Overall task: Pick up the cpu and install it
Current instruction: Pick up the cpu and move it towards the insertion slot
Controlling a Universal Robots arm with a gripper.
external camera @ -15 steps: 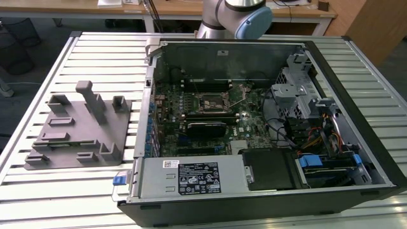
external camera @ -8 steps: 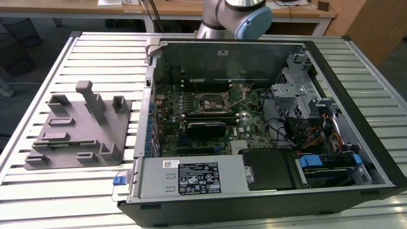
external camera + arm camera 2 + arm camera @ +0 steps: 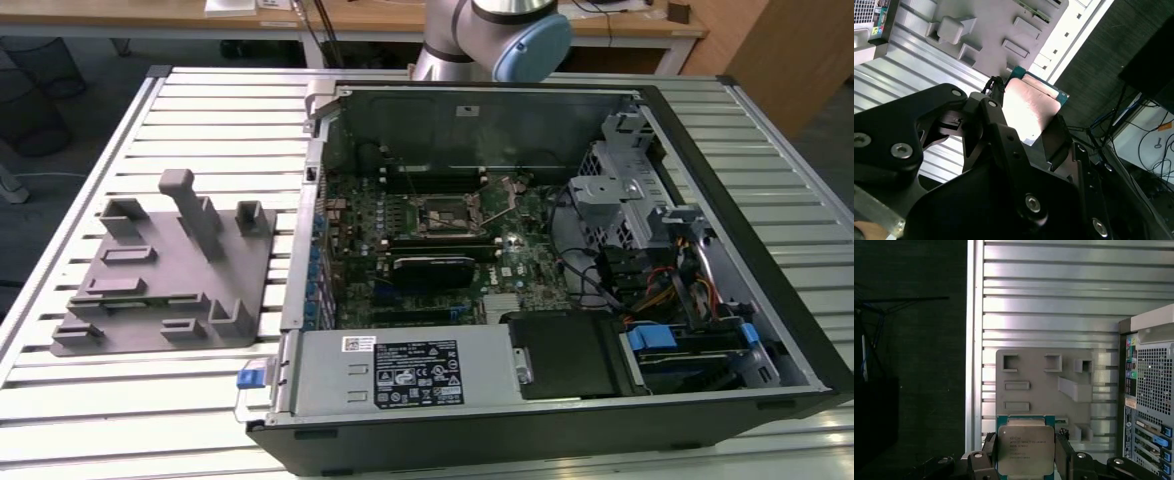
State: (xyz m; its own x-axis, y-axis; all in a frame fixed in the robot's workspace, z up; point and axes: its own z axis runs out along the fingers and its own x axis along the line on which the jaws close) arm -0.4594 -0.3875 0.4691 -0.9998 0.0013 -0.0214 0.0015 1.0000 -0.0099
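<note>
The pick-up is done: the gripper (image 3: 1026, 456) has its fingers (image 3: 1063, 452) clamped on opposite edges of the cpu (image 3: 1026, 449), holding it in the air over the edge of the grey tray (image 3: 1039, 387) on the desk (image 3: 1054, 305). Installing is left: in the exterior view the motherboard socket (image 3: 438, 212) inside the open computer case (image 3: 781, 300) looks empty

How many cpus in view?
1. The cpu is held in the gripper, clear of the grey tray, as both wrist views show. Another could sit hidden inside the computer case.
</note>
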